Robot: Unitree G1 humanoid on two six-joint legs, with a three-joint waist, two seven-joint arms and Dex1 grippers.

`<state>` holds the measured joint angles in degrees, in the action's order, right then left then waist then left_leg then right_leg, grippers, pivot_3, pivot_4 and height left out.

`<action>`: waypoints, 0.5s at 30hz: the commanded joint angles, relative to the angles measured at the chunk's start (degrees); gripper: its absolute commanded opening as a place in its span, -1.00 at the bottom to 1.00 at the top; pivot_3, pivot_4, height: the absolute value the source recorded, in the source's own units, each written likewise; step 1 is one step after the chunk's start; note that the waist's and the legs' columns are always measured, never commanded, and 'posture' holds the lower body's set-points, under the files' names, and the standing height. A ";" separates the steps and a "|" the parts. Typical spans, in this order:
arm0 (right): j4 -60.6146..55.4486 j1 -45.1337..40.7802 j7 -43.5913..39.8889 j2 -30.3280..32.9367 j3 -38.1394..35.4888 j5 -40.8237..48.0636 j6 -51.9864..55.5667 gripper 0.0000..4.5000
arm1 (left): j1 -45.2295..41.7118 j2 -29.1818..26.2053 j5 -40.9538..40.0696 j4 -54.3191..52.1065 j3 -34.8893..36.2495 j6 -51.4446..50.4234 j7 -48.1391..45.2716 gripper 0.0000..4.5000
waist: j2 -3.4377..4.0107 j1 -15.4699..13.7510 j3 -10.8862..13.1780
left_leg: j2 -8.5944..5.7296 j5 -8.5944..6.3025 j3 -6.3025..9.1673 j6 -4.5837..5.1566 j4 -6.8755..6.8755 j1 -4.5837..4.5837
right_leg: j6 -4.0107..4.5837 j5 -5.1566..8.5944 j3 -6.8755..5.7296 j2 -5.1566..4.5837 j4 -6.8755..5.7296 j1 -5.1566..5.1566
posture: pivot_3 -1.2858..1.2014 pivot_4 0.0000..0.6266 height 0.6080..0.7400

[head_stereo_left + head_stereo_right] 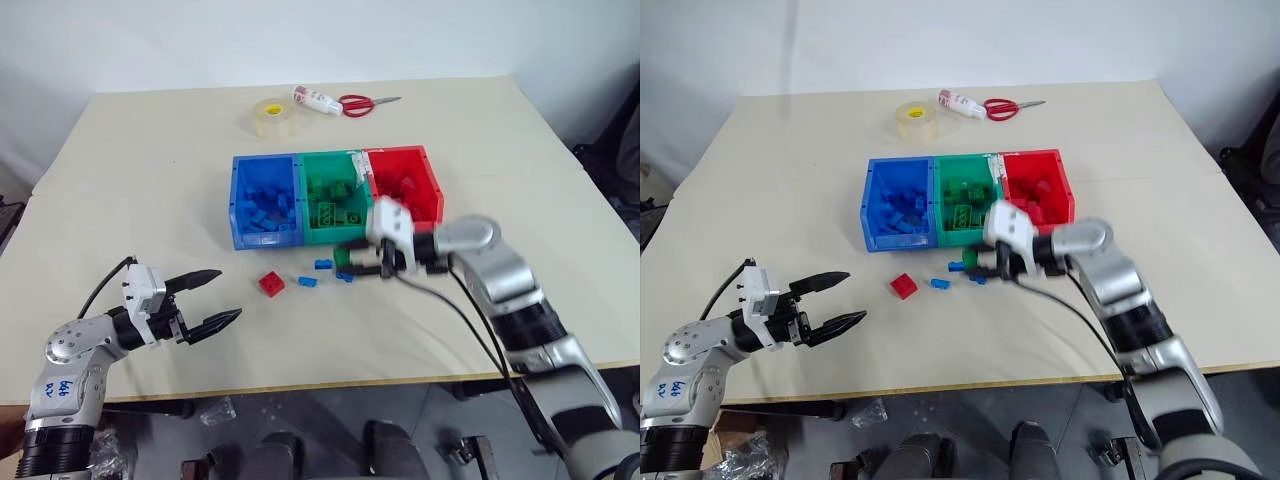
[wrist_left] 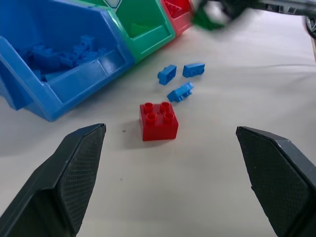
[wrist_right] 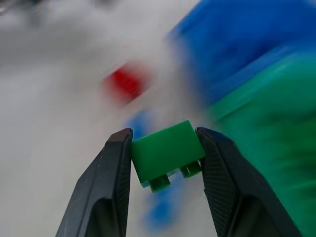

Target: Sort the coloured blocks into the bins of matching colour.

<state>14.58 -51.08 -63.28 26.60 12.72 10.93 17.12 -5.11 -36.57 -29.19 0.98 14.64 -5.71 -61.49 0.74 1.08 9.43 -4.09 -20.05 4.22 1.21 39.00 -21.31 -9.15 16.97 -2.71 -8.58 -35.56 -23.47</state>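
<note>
On the near left of the table (image 1: 150, 160), the left gripper (image 1: 213, 297) hovers just above the surface with its two black fingers spread wide and nothing between them. It points toward the loose pieces to its right.

Right of it, near the front of the bins, lies a red block (image 1: 271, 284), studs up. Just beyond that, three small blue blocks (image 1: 323, 265) are scattered together in front of the blue and green bins. The left gripper is the nearer one to the red block only.

The bins stand in a joined row at mid table: blue bin (image 1: 237, 205) on the left, green bin (image 1: 332, 233) in the middle, red bin (image 1: 432, 187) on the right. Each already holds blocks of its own colour.

The right gripper (image 3: 165, 163) is clamped narrow on a green block (image 3: 167, 154), the pads pressing its two opposite sides, studs pointing down in the wrist view. From the head views it sits just at the near front wall of the green bin, pointing left across the table, and appears raised off the surface.

Judgement: the green bin lies directly on the far side of the held block, touching distance away. The coming move turns on carrying the block over that front wall before release. Risk: releasing short would drop it among the blue blocks.

At the far edge lie a roll of clear tape (image 1: 273, 117), a white tube (image 1: 316, 100) and red-handled scissors (image 1: 362, 103), well apart from the work.
</note>
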 commanded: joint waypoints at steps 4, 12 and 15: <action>17.78 -9.53 7.16 -4.34 -2.69 -4.00 -9.83 -0.28 | -1.09 0.62 -0.44 -0.08 -0.11 0.87 -0.34 1.00 | 0.00 0.70 0.00 | -0.06 0.00 0.05 0.01 -0.03 0.00 | 0.01 0.00 -0.01 -0.03 -0.04 0.00 | 0.03 -0.52 1.00; 23.95 -12.06 9.12 -5.23 -4.01 -5.56 -14.25 0.98 | -0.84 0.97 -0.60 -0.53 -0.30 1.08 -0.49 1.00 | 0.01 1.37 0.00 | -0.03 0.00 0.05 0.00 -0.08 -0.01 | 0.01 0.00 -0.03 -0.01 -0.05 -0.05 | 0.03 -0.52 1.00; 20.34 -10.42 7.33 -3.87 -4.56 -4.36 -13.09 0.98 | -0.94 0.80 -0.68 -0.25 -0.23 1.06 -0.86 1.00 | 0.01 1.45 0.00 | -0.03 0.00 0.05 0.00 -0.09 0.00 | 0.01 0.00 -0.04 -0.01 -0.05 -0.05 | 0.03 -0.52 1.00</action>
<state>39.02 -61.34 -54.85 21.77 10.20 5.20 4.02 -6.10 -35.87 -29.11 1.17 13.95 -5.45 -61.86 0.75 2.54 9.44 -4.12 -20.05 4.27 1.22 38.92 -21.31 -9.14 16.97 -2.75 -8.59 -35.61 -23.52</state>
